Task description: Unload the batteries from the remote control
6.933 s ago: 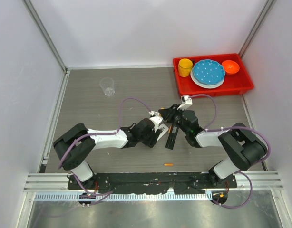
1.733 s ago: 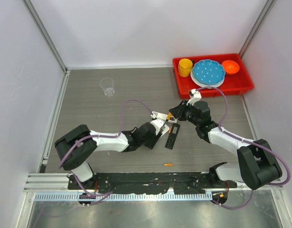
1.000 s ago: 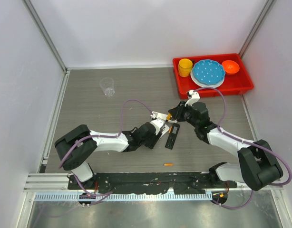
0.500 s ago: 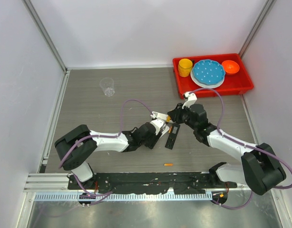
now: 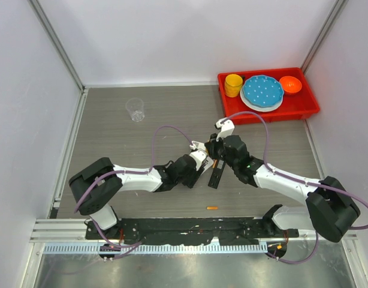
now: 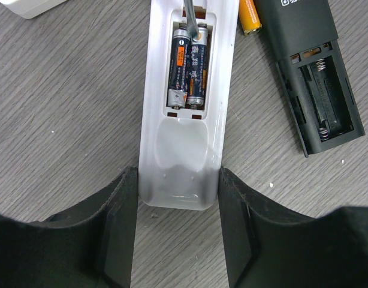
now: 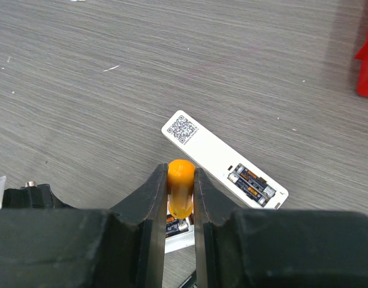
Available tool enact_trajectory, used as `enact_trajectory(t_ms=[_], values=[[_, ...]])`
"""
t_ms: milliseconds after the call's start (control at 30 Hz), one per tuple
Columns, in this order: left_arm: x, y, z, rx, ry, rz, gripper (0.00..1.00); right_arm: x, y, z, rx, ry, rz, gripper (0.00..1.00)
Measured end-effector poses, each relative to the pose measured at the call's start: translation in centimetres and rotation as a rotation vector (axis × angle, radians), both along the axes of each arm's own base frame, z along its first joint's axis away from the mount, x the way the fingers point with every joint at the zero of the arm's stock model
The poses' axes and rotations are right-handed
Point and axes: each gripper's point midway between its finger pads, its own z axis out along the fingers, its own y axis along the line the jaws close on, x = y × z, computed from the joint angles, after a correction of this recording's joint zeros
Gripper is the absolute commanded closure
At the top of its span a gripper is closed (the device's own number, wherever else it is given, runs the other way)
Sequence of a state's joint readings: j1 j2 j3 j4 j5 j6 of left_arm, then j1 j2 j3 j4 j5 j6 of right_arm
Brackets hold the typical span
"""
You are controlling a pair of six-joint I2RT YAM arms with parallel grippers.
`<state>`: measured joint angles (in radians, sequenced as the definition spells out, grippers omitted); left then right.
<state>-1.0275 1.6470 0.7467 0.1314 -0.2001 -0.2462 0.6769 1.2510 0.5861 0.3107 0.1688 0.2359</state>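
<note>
Gripping white remote [image 6: 183, 138] in left gripper [image 6: 178, 195] with batteries [image 6: 187, 72] lengthwise straight ahead, meeting their far ends with orange-handled tool [image 7: 181, 183] pinched in right gripper [image 7: 181, 198].

White arms [image 5: 136, 175], black tools [image 6: 178, 192], purple cables [image 5: 166, 128]

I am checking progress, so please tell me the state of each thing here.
white remote: compartment open, two dark batteries inside.
black remote: compartment open, empty.
orange battery: out, lying beside the black remote.
left gripper: shut on the white remote.
right gripper: shut on the orange-handled tool.
</note>
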Motion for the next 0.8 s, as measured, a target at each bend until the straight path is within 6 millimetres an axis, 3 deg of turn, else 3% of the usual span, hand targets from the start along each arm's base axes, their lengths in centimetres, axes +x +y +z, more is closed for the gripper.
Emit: enact_trajectory(t_ms=[667, 800], values=[[-0.01, -0.02, 0.01, -0.024, 0.014, 0.027, 0.63, -0.26, 0.46, 0.12, -0.186, -0.074, -0.107, 0.99], [0.01, 0.01, 0.06, -0.031, 0.011, 0.029, 0.69, 0.32, 0.35, -0.08, -0.236, -0.092, -0.165, 0.99]])
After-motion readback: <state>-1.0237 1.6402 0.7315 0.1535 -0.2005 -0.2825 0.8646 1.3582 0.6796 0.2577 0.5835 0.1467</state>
